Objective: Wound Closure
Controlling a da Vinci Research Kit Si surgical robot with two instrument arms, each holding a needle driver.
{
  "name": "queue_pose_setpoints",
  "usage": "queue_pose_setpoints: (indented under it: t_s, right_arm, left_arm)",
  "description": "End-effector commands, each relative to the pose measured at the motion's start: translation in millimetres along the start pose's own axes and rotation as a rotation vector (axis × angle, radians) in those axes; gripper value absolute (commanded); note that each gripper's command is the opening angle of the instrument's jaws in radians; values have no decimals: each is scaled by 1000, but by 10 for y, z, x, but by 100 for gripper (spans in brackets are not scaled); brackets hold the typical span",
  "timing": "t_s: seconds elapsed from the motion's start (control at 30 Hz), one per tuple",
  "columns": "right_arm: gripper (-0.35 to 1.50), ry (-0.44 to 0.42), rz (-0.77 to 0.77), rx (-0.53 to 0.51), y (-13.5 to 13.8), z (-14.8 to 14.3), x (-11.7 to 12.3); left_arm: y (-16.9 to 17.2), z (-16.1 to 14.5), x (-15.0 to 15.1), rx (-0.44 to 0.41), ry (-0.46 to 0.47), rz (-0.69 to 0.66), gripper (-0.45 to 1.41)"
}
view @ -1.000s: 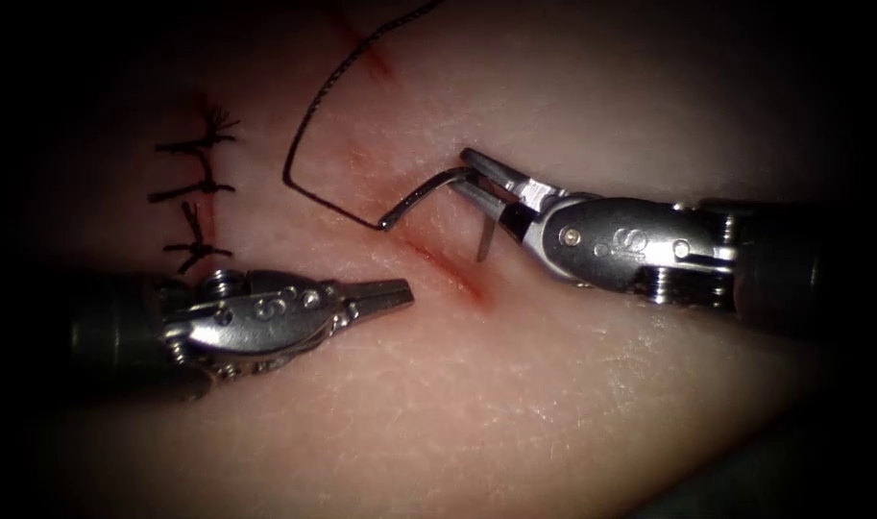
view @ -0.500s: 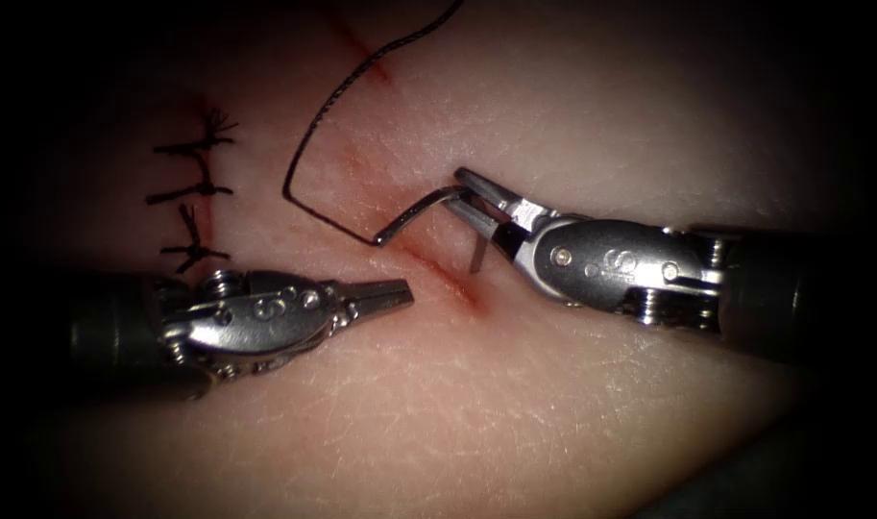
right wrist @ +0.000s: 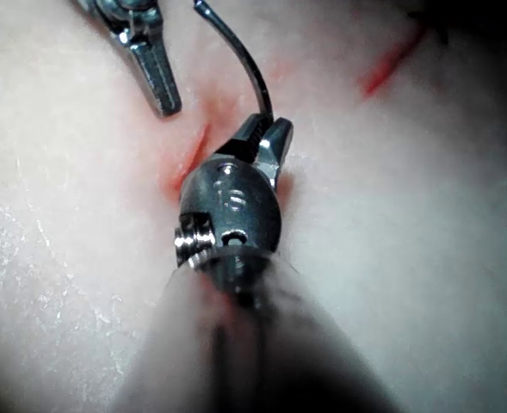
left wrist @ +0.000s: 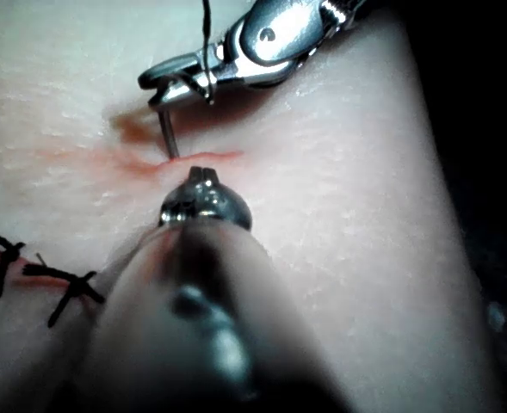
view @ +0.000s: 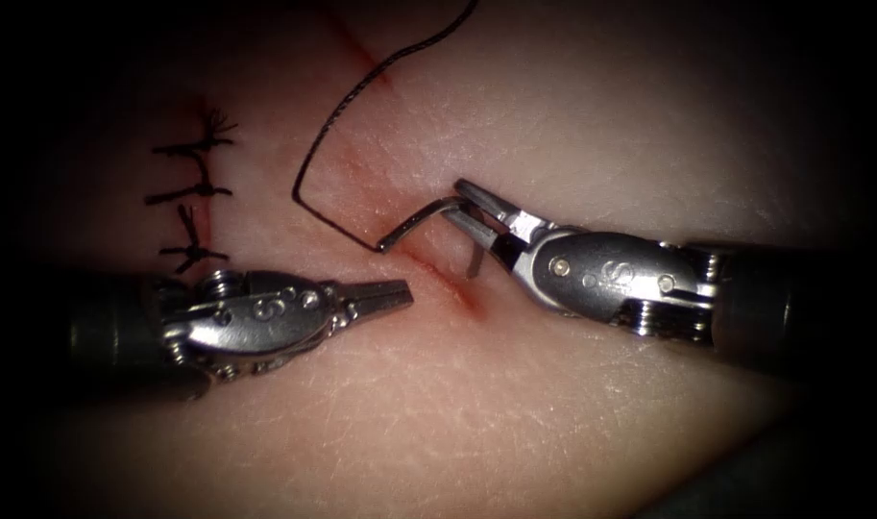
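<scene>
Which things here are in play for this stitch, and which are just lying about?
In play:
- right tool, shut on the needle near mid-curve
- needle tip at the tissue, right of the cut
- thread trailing from the needle
- left tool, shut, holding nothing

Lying about:
- finished stitches, left of the cut

Three finished stitches point(view: 193, 197) of dark thread lie in a row well to the left of the cut point(view: 448, 279), each running crosswise, with frayed knot ends standing up. Two of them show in the left wrist view point(left wrist: 64, 292). A streak of red fluid point(view: 353, 38) marks the surface farther up.
</scene>
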Motion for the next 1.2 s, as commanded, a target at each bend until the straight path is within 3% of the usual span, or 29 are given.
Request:
queue_pose_setpoints:
  t_s: [0.03,0.27,0.87,1.2]
  right_arm:
    - [-35,20,11,-13,2,5,8]
    - [-35,81,127,-70,16,-1,24]
    - [-35,158,270,-185,40,-19,31]
    - [-35,241,445,-234,45,-25,29]
  left_arm:
    - [2,11,2,2,-1,0,-45]
    - [1,19,-7,9,-26,13,-45]
    - [-1,37,-35,-3,-107,40,-45]
    - [3,45,-39,-20,-113,36,-45]
